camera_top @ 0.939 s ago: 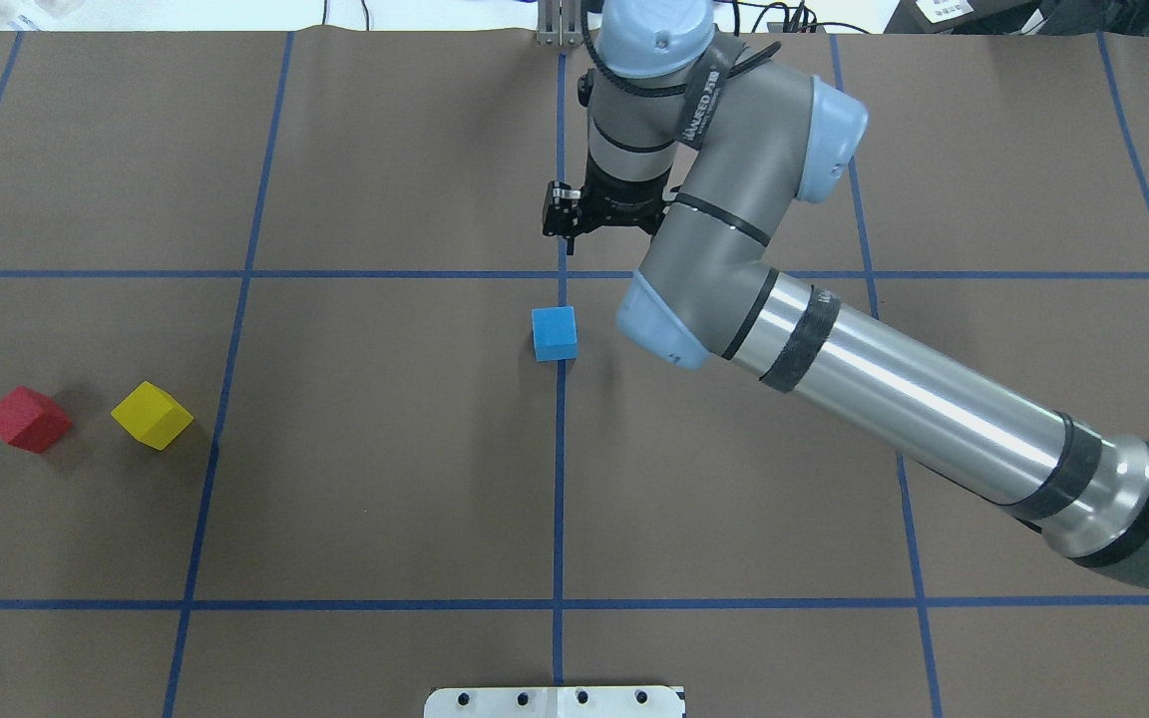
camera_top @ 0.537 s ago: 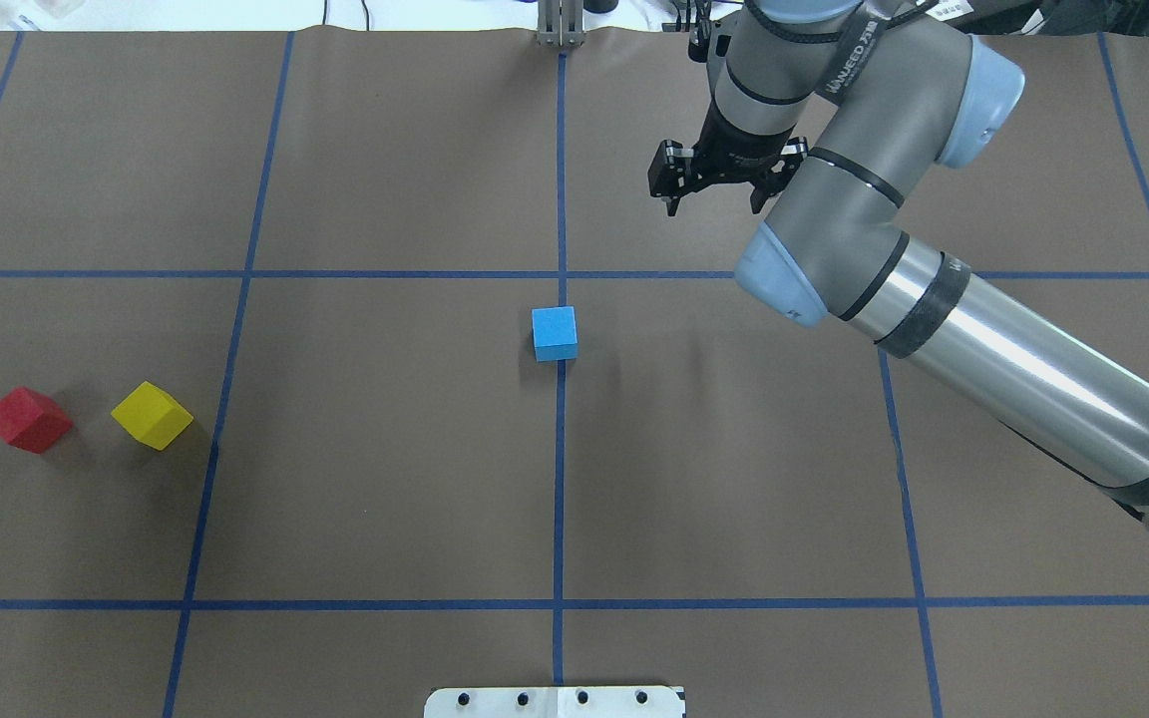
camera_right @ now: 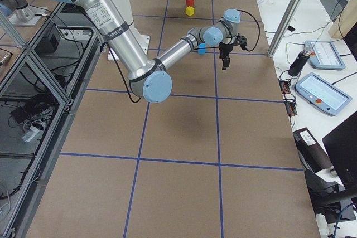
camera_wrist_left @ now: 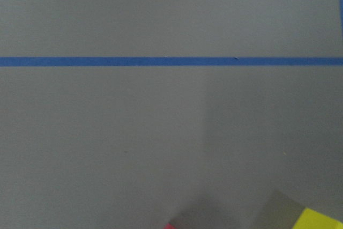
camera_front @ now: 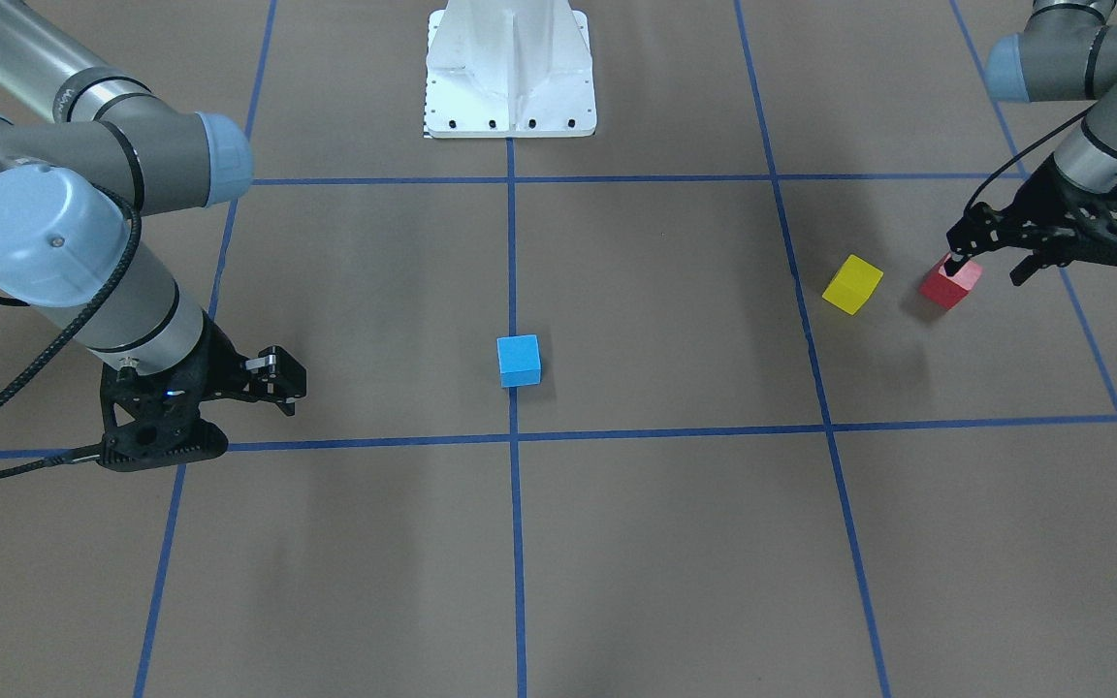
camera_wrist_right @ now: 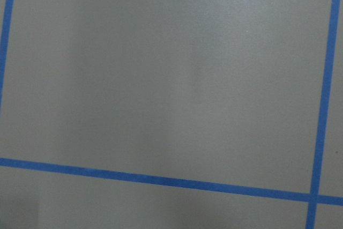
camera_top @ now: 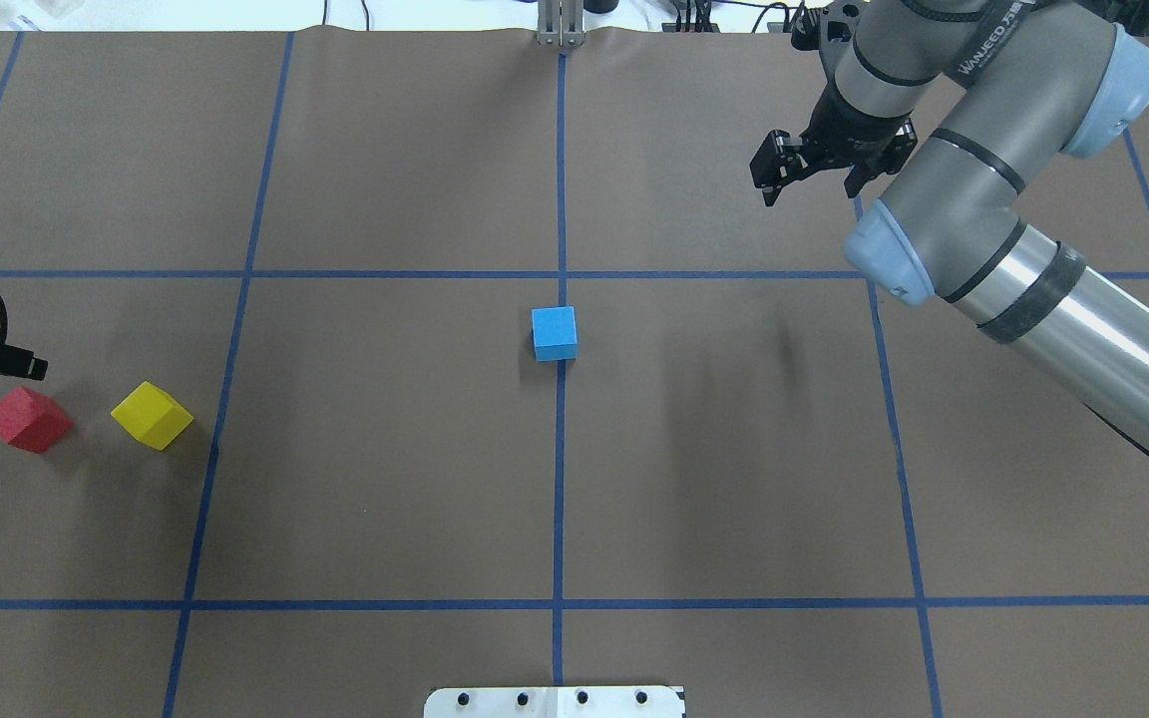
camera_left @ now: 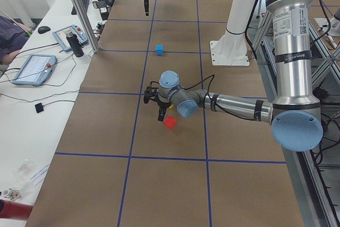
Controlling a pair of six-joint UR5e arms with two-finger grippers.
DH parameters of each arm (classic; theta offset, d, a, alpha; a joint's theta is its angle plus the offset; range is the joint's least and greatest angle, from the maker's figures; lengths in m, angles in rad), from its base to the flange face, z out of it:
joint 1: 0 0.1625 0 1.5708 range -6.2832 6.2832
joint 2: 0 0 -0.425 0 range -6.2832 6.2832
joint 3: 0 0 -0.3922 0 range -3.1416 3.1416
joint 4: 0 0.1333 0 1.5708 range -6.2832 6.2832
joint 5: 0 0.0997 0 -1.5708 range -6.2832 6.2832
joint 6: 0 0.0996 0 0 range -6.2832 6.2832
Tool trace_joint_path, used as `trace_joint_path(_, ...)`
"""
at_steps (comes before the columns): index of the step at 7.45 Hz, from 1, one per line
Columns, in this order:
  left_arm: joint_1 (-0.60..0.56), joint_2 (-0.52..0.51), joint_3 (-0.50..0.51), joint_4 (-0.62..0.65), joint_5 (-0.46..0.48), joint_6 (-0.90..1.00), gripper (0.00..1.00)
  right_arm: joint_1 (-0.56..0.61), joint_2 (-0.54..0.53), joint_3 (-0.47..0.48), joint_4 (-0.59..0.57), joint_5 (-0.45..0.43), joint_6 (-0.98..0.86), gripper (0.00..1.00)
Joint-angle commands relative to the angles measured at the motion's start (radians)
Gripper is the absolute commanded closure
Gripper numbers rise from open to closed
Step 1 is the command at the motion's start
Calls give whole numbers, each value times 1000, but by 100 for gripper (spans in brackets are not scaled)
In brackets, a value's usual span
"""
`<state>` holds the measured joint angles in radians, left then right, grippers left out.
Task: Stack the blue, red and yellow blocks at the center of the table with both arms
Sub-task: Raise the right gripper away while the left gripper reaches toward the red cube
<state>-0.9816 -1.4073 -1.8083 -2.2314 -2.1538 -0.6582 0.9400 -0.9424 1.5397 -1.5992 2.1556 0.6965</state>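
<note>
While left hand (camera_front: 985,270) hangs spread — red block (camera_front: 951,286) lies close below.

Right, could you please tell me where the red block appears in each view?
Exterior front-facing: red block, far right, mid-height.
Overhead exterior: far left, below mid-height.
Exterior left: near the centre of the picture.
Exterior right: top centre, at the table's far end.
Left wrist-mounted: a red sliver at the bottom edge, probably it.
Right wrist-mounted: not in it.
Landmark: the yellow block beside it.
</note>
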Motion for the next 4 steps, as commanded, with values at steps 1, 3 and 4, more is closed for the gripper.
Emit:
trace_joint_path(1,23,45,-39,7,8,325,4,6,-32,2,5,0,-20,1)
trace_joint_path(3,30,48,-23,9,9,422,1,6,-42,0,7,-2,-20,1)
trace_joint_path(4,34,38,-10,10,9,422,1,6,-42,0,7,-2,-20,1)
